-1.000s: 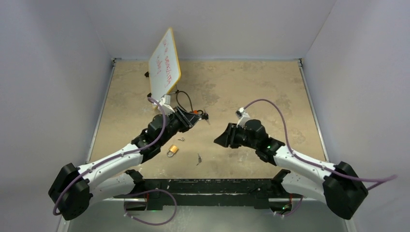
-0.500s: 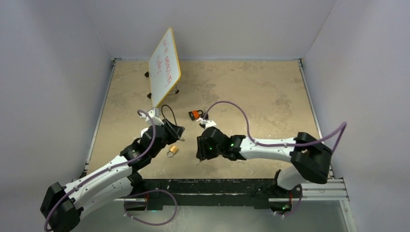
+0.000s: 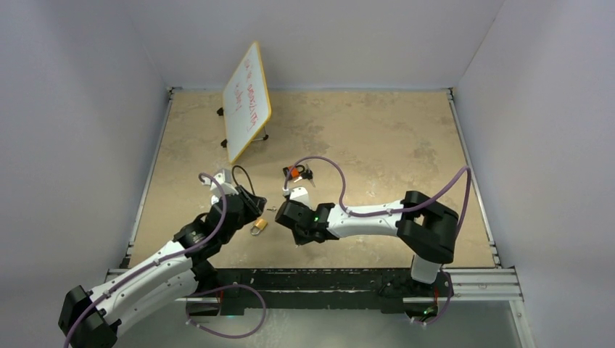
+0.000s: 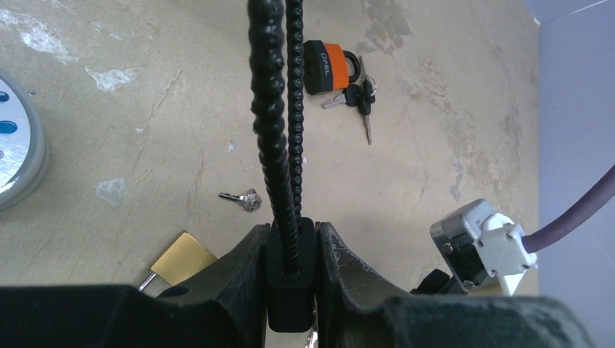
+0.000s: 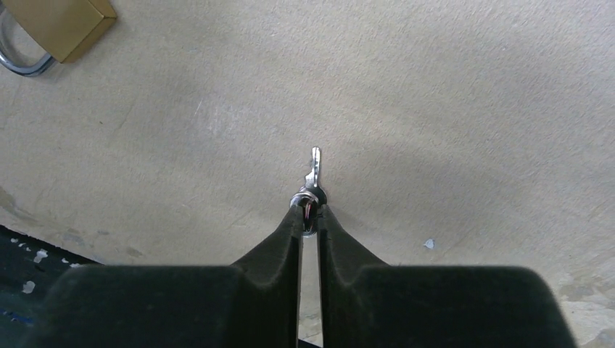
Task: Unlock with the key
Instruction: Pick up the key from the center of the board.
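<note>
My right gripper [image 5: 310, 214] is low over the table and shut on the head of a small silver key [image 5: 314, 168], whose blade points away from the fingers. In the top view the right gripper [image 3: 293, 233] sits just right of a brass padlock [image 3: 258, 227]. That brass padlock [image 5: 62, 22] lies at the upper left of the right wrist view. My left gripper [image 4: 290, 246] is shut on the black body of a cable lock [image 4: 291, 279], its ribbed black cable [image 4: 272, 109] looping up. The left gripper [image 3: 250, 206] hangs just above the brass padlock.
An orange-and-black padlock [image 4: 328, 67] with a bunch of keys [image 4: 360, 98] lies farther back. A loose small silver key [image 4: 243, 199] rests near the brass padlock [image 4: 181, 259]. A tilted whiteboard [image 3: 246, 98] stands at the back left. Walls enclose the table.
My right arm swung left and down onto the key near the front edge and its jaws closed on it. My left arm drew back toward the near left, still holding the cable lock.
</note>
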`<state>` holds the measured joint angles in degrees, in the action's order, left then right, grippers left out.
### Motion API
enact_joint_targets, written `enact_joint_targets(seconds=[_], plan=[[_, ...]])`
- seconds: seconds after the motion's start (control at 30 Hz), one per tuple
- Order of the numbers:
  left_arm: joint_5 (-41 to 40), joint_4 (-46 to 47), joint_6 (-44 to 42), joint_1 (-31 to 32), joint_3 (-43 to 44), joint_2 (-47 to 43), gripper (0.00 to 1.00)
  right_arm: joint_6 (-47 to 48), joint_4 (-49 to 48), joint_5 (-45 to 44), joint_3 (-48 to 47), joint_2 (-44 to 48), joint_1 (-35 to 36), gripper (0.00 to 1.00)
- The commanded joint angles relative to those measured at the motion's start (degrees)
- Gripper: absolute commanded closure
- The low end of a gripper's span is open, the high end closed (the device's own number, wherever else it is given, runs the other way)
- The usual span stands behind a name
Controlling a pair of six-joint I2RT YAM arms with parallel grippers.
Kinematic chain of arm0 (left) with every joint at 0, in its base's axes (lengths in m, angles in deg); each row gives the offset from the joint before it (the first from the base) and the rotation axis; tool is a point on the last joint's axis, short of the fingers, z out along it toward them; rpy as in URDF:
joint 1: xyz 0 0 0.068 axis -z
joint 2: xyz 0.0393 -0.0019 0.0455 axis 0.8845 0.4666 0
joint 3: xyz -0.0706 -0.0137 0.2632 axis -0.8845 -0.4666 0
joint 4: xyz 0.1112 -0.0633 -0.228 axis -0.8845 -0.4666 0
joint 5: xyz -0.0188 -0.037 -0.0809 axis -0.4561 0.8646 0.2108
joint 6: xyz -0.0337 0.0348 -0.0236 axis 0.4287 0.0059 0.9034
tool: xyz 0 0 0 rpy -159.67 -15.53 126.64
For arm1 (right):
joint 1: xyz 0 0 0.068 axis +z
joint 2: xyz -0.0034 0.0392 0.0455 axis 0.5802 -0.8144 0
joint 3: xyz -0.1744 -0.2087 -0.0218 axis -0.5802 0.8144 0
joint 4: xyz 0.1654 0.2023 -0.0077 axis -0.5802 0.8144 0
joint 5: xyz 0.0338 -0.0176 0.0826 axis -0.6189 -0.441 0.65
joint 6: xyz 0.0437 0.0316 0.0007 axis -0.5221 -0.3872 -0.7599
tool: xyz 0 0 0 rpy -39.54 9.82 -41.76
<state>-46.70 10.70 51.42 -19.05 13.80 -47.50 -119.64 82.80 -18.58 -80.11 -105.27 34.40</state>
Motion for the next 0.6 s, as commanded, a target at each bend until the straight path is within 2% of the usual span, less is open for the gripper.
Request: enact_joint_targets(seconds=[0.0, 0.07, 0.3, 0.47, 0.57], plan=[[0.5, 2.3, -0.4, -0.2, -0.5, -0.3, 1.0, -1.6, 4.0, -1.8, -1.0, -0.7, 0.4, 0.91], [1.9, 3.7, -1.1, -0.2, -0.9, 0.0, 1.0, -2.2, 4.5, -1.2, 0.0, 0.1, 0.3, 1.0], [15.2, 17.3, -4.3, -0.2, -3.1, 5.0, 1.0, -2.6, 2.9, -8.2, 7.2, 9.6, -1.4, 1.0], [28.2, 29.7, -3.6, -0.2, -3.3, 17.3, 1.0, -2.8, -0.4, -8.6, 16.6, 20.6, -5.6, 1.0], [32.7, 36.2, -1.9, 0.3, -1.9, 25.9, 0.99, -1.2, -3.0, -8.2, 21.0, 26.9, -6.9, 1.0]])
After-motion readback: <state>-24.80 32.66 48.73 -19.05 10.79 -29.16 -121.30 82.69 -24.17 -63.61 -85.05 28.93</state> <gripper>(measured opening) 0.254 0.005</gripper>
